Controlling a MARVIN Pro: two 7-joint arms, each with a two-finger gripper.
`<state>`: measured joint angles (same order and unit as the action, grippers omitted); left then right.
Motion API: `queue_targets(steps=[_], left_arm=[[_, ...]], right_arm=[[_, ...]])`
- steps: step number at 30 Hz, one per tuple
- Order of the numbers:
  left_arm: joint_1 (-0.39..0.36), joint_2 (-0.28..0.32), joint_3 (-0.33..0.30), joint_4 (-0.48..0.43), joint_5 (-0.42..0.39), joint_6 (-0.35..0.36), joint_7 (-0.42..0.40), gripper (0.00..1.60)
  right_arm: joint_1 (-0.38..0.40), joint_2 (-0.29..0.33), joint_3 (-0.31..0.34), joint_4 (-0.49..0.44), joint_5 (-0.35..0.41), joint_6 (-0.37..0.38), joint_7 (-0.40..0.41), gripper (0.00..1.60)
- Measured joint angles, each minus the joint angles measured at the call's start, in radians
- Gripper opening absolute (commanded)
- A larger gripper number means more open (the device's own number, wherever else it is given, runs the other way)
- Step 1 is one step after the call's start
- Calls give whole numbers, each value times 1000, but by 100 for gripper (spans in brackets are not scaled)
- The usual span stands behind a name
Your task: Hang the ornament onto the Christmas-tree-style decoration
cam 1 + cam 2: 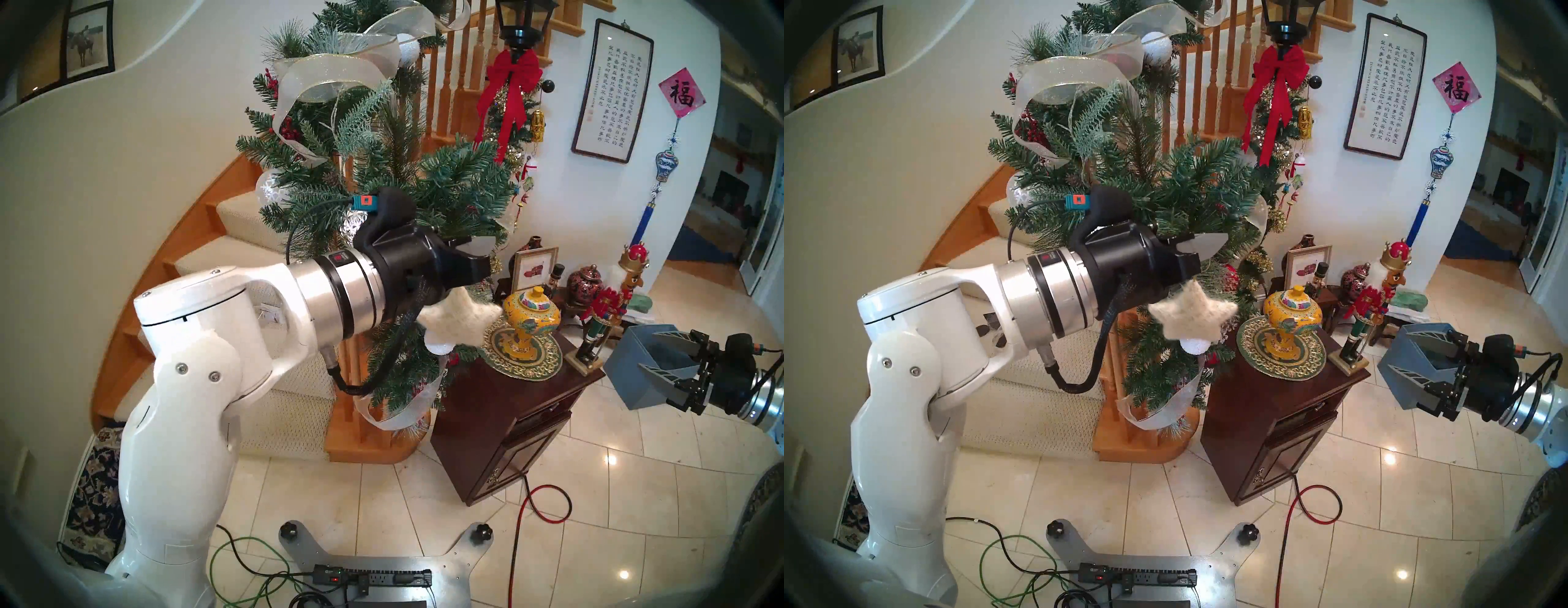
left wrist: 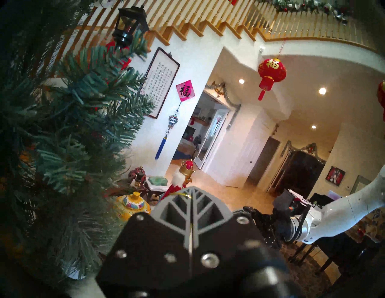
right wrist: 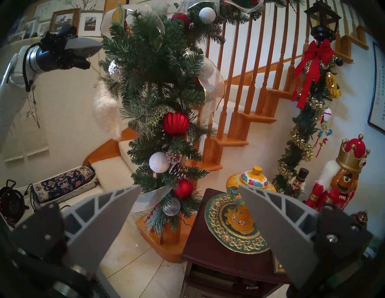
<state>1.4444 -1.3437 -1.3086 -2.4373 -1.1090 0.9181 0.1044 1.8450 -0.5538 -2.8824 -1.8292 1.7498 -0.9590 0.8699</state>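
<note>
Clamped shut on a thin gold string loop [image 3: 94, 66], the left gripper [image 1: 1202, 246] reaches level against the large bushy green pine garland with sheer silvery ribbon [image 1: 1123, 161], wrapped around the wooden stair post. Below its fingers dangles the puffy white fuzzy fabric star [image 1: 1193, 315], free of the branches. Light and soft, it likely swings easily; the loop is the sensible hold. Right gripper [image 3: 188, 210] hangs open, empty.

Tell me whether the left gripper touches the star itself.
Apart. The right wrist view shows the star dangling on its gold string below the shut left gripper.
</note>
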Motion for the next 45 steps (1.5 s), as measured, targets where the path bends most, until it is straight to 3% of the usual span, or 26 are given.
queue_targets(steps=[28, 37, 45], left_arm=[[-86, -80, 95, 0, -21, 3, 116, 0], [-90, -71, 107, 0, -19, 37, 159, 0], [-90, -39, 79, 0, -4, 45, 201, 0]], right_arm=[[0, 0, 0, -2, -9, 0, 0, 160], [0, -1, 0, -2, -12, 0, 0, 160], [0, -1, 0, -3, -14, 0, 0, 160]])
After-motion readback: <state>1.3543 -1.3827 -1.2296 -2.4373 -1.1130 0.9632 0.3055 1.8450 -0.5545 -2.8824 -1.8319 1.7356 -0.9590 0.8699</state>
